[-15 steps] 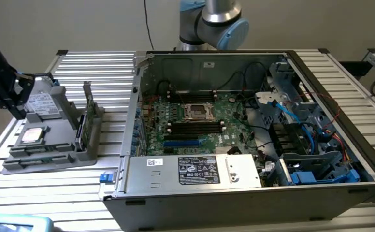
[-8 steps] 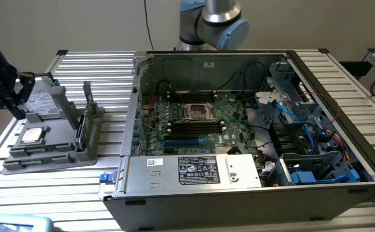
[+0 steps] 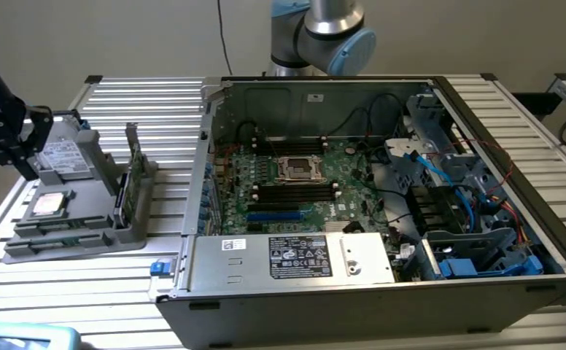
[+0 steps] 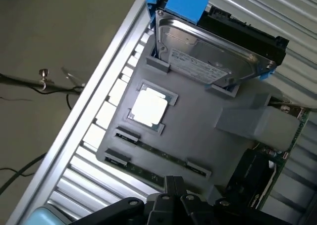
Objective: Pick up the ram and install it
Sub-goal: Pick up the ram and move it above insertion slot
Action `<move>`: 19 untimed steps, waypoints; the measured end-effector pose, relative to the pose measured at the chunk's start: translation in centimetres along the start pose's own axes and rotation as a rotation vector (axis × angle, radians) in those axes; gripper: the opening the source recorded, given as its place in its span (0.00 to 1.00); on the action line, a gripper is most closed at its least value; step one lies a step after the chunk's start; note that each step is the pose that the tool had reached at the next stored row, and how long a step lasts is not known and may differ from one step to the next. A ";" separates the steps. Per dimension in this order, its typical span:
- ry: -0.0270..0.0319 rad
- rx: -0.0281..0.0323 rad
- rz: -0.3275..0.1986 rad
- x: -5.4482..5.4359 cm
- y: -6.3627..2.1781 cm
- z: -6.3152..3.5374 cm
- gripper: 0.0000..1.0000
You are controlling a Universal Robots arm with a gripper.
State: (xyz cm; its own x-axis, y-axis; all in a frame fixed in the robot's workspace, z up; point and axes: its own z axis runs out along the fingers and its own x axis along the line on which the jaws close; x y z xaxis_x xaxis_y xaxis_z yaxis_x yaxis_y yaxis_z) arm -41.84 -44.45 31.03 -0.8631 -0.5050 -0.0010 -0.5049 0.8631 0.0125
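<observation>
The ram (image 4: 159, 154) is a thin dark green stick lying flat in a long groove of the grey parts tray (image 4: 198, 136), between two end clips. In the exterior view the ram (image 3: 62, 239) lies near the tray's front edge. My gripper (image 4: 172, 193) hangs above the tray beside the ram groove. It is shut, with nothing between its fingers. From the exterior camera, the gripper (image 3: 25, 157) is at the far left, over the tray's (image 3: 98, 233) left side.
On the tray also sit a square silver processor (image 4: 147, 108), a hard drive with blue tabs (image 4: 213, 56) and an upright green card (image 3: 132, 157). The open computer case (image 3: 516, 189) lies to the exterior view's right, its motherboard (image 3: 293, 175) showing black memory slots (image 3: 293, 192).
</observation>
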 end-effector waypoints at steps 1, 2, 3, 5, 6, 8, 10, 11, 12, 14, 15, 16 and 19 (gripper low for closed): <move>0.0002 0.0000 -0.018 0.0 0.00 0.00 0.12; 0.0005 0.0000 -0.036 0.0 0.00 0.00 0.12; 0.0008 0.0000 -0.054 0.0 0.00 -0.01 0.17; 0.0012 -0.0001 -0.090 0.0 0.00 0.00 0.30; 0.0014 -0.0001 -0.108 0.0 0.00 0.00 0.30; 0.0018 -0.0001 -0.145 0.0 0.00 0.00 0.36; 0.0023 -0.0002 -0.182 0.0 0.00 0.00 0.42; 0.0026 -0.0002 -0.200 0.0 0.00 -0.01 0.42; 0.0029 -0.0002 -0.218 0.0 0.00 -0.01 0.42; 0.0032 -0.0003 -0.254 0.0 0.00 0.00 0.42; 0.0035 -0.0003 -0.272 0.0 0.00 0.00 0.42; 0.0038 -0.0002 -0.290 0.0 0.00 0.00 0.42; 0.0045 -0.0004 -0.346 0.0 0.00 -0.01 0.42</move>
State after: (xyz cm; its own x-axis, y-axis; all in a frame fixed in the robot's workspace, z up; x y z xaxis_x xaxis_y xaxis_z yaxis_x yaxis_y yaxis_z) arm -41.84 -44.45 31.03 -0.6411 -0.7675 -0.0008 -0.7674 0.6410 0.0126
